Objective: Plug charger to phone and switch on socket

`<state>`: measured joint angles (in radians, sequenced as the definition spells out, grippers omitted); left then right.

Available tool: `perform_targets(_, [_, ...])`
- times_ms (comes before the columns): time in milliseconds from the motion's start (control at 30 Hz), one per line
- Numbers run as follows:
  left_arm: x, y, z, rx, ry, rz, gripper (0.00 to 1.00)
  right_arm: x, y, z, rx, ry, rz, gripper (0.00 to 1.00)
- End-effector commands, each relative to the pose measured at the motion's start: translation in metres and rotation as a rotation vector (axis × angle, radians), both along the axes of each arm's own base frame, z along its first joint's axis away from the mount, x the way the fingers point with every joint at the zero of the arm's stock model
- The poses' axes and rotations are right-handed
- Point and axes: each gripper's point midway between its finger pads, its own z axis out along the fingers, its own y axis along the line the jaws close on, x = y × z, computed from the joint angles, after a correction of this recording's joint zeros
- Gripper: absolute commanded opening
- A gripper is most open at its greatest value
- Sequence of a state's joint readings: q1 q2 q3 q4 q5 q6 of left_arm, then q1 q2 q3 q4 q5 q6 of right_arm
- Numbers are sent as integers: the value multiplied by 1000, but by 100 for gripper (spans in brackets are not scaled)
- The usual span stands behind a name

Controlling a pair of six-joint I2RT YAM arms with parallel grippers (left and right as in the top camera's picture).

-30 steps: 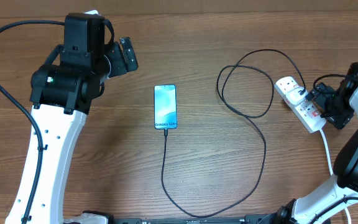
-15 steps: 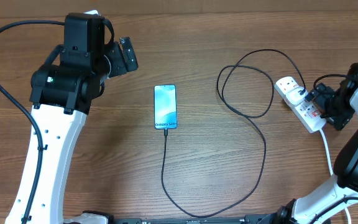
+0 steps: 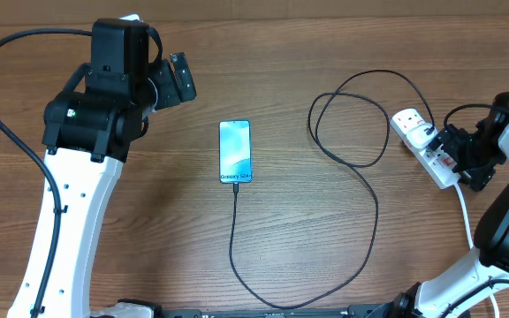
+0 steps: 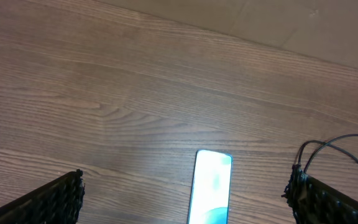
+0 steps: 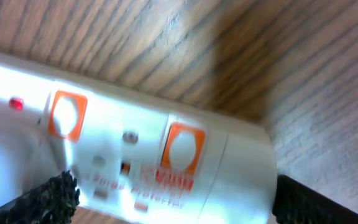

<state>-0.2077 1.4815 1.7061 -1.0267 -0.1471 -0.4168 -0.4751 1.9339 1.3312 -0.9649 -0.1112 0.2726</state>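
switch-on step in hand: charger cable joined to galaxy phone at centre, right gripper jaws wide over white power strip, left gripper wide and idle; calls for pressing a red switch.

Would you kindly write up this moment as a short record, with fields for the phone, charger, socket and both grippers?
phone: flat on the table, screen lit blue
charger: tip at the phone's Galaxy end, seemingly plugged in; cable loops rightward to the socket
socket: near the table's right edge, beneath the right gripper; on or off cannot be told
left gripper: open, holding nothing, apart from the phone
right gripper: open, fingers spread over the socket's switches
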Motion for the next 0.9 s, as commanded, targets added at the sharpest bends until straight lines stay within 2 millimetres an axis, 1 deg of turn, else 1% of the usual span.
perform_targets(0, [0, 2, -2, 4, 5, 15, 100, 16, 2, 36, 1, -85, 19, 100])
perform_targets(67, [0, 2, -2, 4, 4, 15, 100, 13, 4, 50, -5, -97, 19, 100])
perform_targets(100, [0, 2, -2, 3, 5, 15, 100, 9, 6, 61, -9, -105, 19, 100])
perform_targets(167, [0, 2, -2, 3, 4, 15, 100, 2, 11, 77, -5, -118, 20, 100])
perform_targets(233, [0, 2, -2, 4, 5, 15, 100, -9, 23, 100, 18, -144, 25, 100])
perform_targets(433, [0, 2, -2, 4, 5, 15, 100, -40, 43, 153, -7, -213, 39, 100])
perform_targets(467, [0, 2, -2, 3, 5, 15, 99, -46, 45, 164, -21, -238, 44, 100])
perform_targets(500, [0, 2, -2, 4, 5, 15, 100, -54, 50, 181, -41, -277, 48, 100])
perform_targets(533, [0, 2, -2, 3, 5, 15, 100, -59, 54, 190, -55, -304, 58, 100])
perform_targets(567, [0, 2, -2, 4, 5, 15, 100, -68, 62, 206, -83, -355, 94, 100])
perform_targets(600, [0, 2, -2, 3, 5, 15, 100, -75, 67, 217, -103, -389, 121, 100])
perform_targets(667, [0, 2, -2, 4, 5, 15, 100, -87, 78, 233, -131, -442, 162, 100])
perform_targets(700, [0, 2, -2, 4, 5, 15, 100, -98, 87, 243, -147, -477, 188, 100])
perform_targets(867, [0, 2, -2, 4, 5, 15, 100, -127, 117, 272, -147, -611, 241, 100])
